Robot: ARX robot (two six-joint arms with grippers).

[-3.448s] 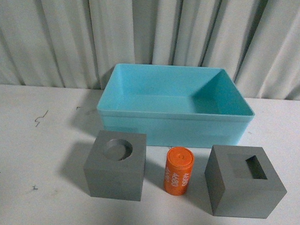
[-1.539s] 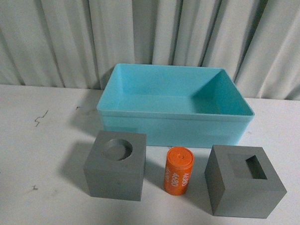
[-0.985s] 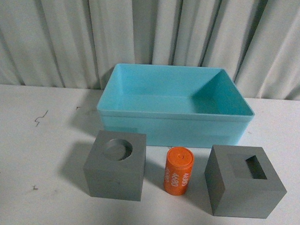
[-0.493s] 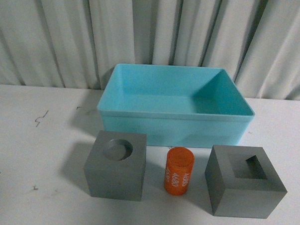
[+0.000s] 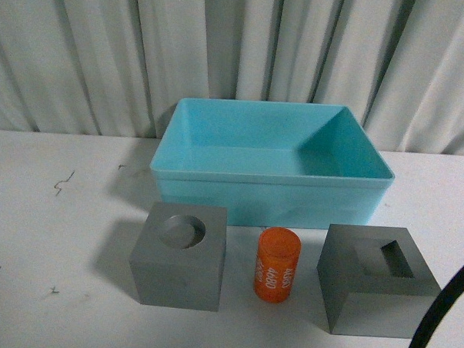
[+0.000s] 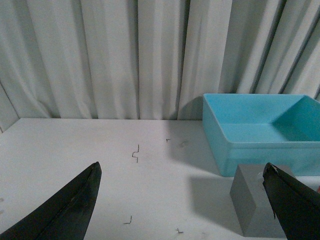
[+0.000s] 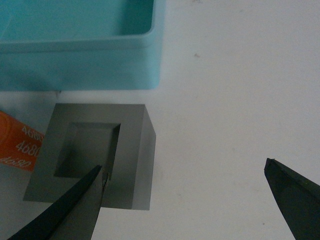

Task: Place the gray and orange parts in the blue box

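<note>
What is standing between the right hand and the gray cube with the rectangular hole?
Nothing visible. The right hand hangs open above the cube, with one finger over its hole and the other off to its side. Beyond the cube, only the front wall of the blue box separates it from the inside.

Three parts lined up before the blue box [image 5: 269, 203]
On the table [image 5: 60, 236] I see, from left to right, a gray cube with a round hollow [image 5: 178, 256], an upright orange cylinder [image 5: 276, 265] and a gray cube with a rectangular hollow [image 5: 377, 292], all apart. A black curved shape [image 5: 441, 314] enters at the lower right corner.
</note>
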